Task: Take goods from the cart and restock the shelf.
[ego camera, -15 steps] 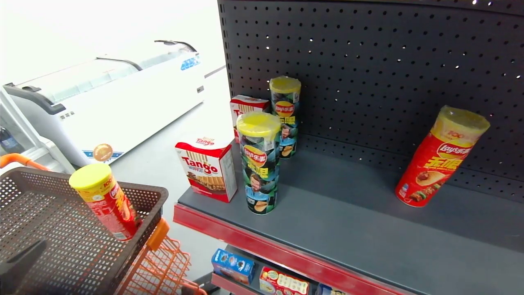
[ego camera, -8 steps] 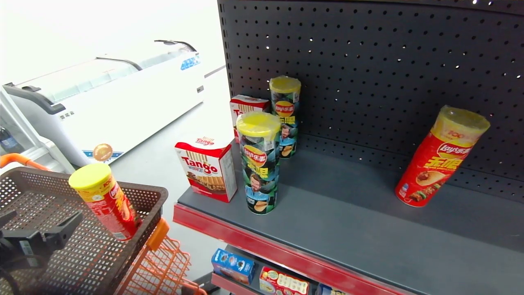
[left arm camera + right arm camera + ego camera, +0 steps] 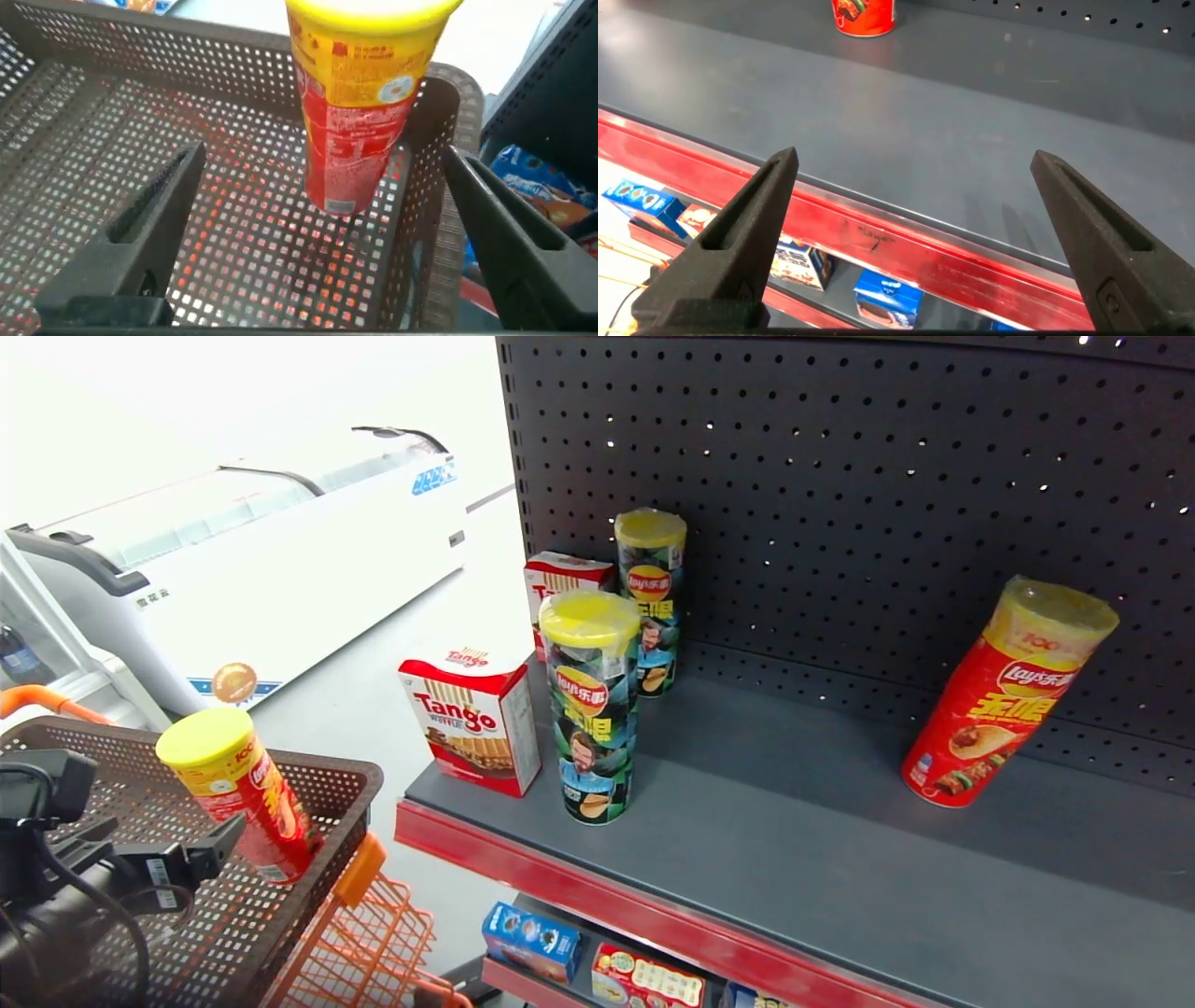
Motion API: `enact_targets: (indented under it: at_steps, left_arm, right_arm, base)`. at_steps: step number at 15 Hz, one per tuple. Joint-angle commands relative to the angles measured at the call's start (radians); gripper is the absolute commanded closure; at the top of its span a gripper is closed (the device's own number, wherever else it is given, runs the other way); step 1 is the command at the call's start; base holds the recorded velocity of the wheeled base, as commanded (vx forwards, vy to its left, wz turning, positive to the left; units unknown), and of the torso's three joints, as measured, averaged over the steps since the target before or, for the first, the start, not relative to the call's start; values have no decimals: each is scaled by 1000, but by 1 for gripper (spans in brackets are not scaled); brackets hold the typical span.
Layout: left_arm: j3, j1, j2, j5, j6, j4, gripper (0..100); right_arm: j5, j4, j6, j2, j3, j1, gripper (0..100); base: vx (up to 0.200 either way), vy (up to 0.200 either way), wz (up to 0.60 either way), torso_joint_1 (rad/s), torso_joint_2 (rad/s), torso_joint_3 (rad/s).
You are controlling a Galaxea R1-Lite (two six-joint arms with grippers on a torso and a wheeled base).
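A red chip can with a yellow lid (image 3: pixel 238 793) stands upright in the brown basket (image 3: pixel 359 782) on the orange cart (image 3: pixel 373 933). My left gripper (image 3: pixel 154 859) hovers inside the basket just short of this can, open. In the left wrist view the can (image 3: pixel 360 112) stands ahead of the open left gripper (image 3: pixel 318 252), apart from both fingers. My right gripper (image 3: pixel 920 243) is open and holds nothing, in front of the shelf's red front edge (image 3: pixel 878 224). On the grey shelf board (image 3: pixel 794 831) a second red can (image 3: pixel 1008 691) stands upright in front of the pegboard.
Two dark green cans (image 3: pixel 590 705) (image 3: pixel 650 597) and two wafer boxes (image 3: pixel 471 723) (image 3: pixel 565 581) stand at the shelf's left end. Bare board lies between them and the red can. Small boxes (image 3: pixel 532 938) sit on the lower shelf. A white chest freezer (image 3: pixel 261 560) stands behind the cart.
My left gripper has come further into the head view from the lower left and moved across the basket toward the red can. Nothing on the shelf has moved.
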Motion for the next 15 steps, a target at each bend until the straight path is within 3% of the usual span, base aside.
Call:
enact_targets:
  at_steps: [1,7,13,14,15]
  left_arm:
    - [-32,2,117,0,-1,-20,0]
    - [-152,-3,265,0,-2,-57,0]
    - [-198,-3,337,0,-4,-102,0]
    - [-199,-3,349,-2,-2,-111,100]
    - [-207,-4,354,-2,-2,-112,100]
  right_arm:
    - [0,1,-1,2,0,0,0]
    - [0,-1,-1,2,0,0,0]
    - [0,-1,-1,2,0,0,0]
    - [0,-1,-1,2,0,0,0]
    - [0,-1,-1,2,0,0,0]
  base:
    - [0,0,0,0,0,0]
    - [0,0,0,0,0,0]
    - [0,0,0,0,0,0]
    - [0,0,0,0,0,0]
    - [0,0,0,0,0,0]
